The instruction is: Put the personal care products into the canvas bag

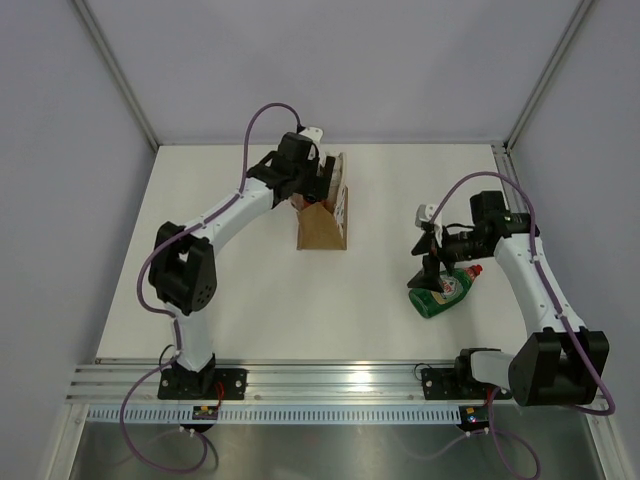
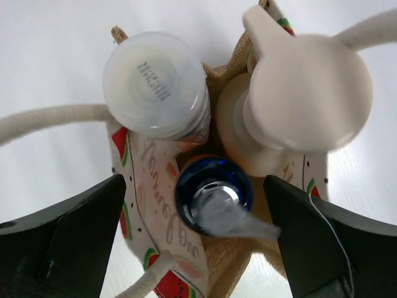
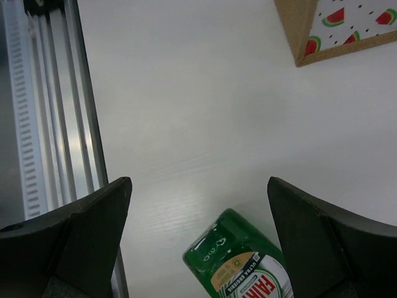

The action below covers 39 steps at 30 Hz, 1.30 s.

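White tabletop (image 1: 250,310) carries a tan watermelon-print canvas bag (image 2: 146,205) toward its far edge, holding a beige pump-top soap bottle (image 2: 304,93), dark blue bottle (image 2: 217,198) and white bottle (image 2: 155,84), directly beneath the wide-open left tool (image 2: 195,183). Right tool (image 3: 198,183), also open, hangs over a green dish-soap bottle (image 3: 239,267) lying near the right edge.

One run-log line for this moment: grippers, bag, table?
left gripper open over canvas bag | inside: pump bottle, dark blue bottle, white container | right gripper open above green bottle lying on table
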### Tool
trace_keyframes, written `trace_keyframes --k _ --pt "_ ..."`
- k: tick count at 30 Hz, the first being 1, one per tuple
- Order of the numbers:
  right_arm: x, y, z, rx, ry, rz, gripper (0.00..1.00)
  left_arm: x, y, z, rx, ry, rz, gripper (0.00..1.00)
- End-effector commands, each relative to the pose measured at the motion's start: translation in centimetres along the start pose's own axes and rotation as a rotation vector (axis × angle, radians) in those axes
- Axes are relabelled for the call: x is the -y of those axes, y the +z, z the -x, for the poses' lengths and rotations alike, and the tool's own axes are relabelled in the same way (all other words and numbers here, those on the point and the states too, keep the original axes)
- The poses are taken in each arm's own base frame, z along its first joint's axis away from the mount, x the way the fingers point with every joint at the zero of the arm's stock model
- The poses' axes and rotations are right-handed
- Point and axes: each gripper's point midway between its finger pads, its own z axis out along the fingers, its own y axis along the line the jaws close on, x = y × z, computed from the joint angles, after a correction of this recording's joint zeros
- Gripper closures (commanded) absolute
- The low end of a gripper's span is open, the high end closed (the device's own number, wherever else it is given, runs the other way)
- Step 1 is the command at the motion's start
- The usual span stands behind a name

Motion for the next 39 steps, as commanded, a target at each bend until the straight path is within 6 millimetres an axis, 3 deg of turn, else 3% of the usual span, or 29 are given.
trace_keyframes --k 1,5,8,12,13,15,16,17,18,19,20,21,22,23,24,27,28,29,31,37,39 --pt "-0.7 -0.8 -3.3 -0.148 -0.289 0.042 0.01 0.8 -3.2 4.9 0.171 -0.009 -0.060 0.01" --pt "-0.4 -1.6 -4.8 -0.247 -0.408 0.102 0.00 0.8 -4.7 6.0 0.197 -0.010 -0.069 0.01" --pt "-0.1 -2.1 -6.9 -0.345 -0.463 0.132 0.01 0.7 -7.1 7.7 0.236 0.003 -0.077 0.01" --pt "0.8 -3.8 -11.7 -0.577 -0.564 0.147 0.00 -0.2 -11.8 9.5 0.287 0.012 -0.053 0.01" --pt "1.0 -4.0 -12.3 -0.608 -0.600 0.155 0.01 -0.7 -14.5 10.6 0.336 -0.001 -0.044 0.01" --pt "0.8 -4.4 -14.0 -0.671 -0.613 0.181 0.01 -1.9 -16.7 10.1 0.354 -0.024 -0.001 0.01" --pt "1.1 -4.4 -14.4 -0.685 -0.630 0.183 0.01 -2.3 -19.9 10.8 0.415 -0.044 -0.004 0.01" --pt "1.1 -4.3 -15.0 -0.693 -0.629 0.196 0.00 -2.4 -21.0 10.4 0.430 -0.052 -0.007 0.01" --pt "1.3 -4.3 -15.3 -0.704 -0.632 0.197 0.00 -2.5 -20.9 8.6 0.407 -0.053 -0.013 0.01" --pt "2.1 -4.0 -15.5 -0.711 -0.646 0.184 0.00 -2.7 -23.7 8.4 0.458 -0.071 -0.032 0.01" --pt "2.5 -3.7 -15.9 -0.715 -0.647 0.175 0.01 -2.4 -24.4 7.6 0.464 -0.073 -0.062 0.01" --pt "4.2 -3.6 -15.9 -0.731 -0.666 0.120 0.00 -2.3 -23.7 5.1 0.422 -0.086 -0.074 0.01" --pt "4.8 -3.4 -16.4 -0.743 -0.655 0.111 0.00 -2.2 -24.2 4.1 0.418 -0.096 -0.087 0.01" --pt "5.6 -3.2 -16.4 -0.745 -0.653 0.087 0.00 -2.3 -26.1 3.2 0.441 -0.113 -0.110 0.01" --pt "6.3 -3.2 -16.3 -0.748 -0.634 0.062 0.01 -2.2 -25.4 0.9 0.396 -0.140 -0.118 0.01" --pt "7.2 -3.0 -15.8 -0.736 -0.610 0.045 0.00 -1.9 -27.5 -1.8 0.421 -0.213 -0.177 0.01" --pt "7.2 -2.9 -16.2 -0.745 -0.606 0.056 0.00 -1.6 -26.5 -4.1 0.380 -0.224 -0.193 0.01" --pt "7.4 -2.8 -16.6 -0.756 -0.611 0.059 0.01 -1.6 -27.5 -4.5 0.415 -0.241 -0.215 0.01" --pt "8.1 -2.8 -17.5 -0.789 -0.605 0.072 0.00 -1.4 -26.5 -7.1 0.379 -0.277 -0.226 0.01" --pt "8.2 -1.9 -19.7 -0.813 -0.500 0.163 0.01 -0.5 -26.8 -9.4 0.381 -0.356 -0.299 0.01" --pt "8.6 -1.6 -20.1 -0.820 -0.476 0.160 0.10 -0.2 -26.6 -9.7 0.371 -0.367 -0.318 0.01"
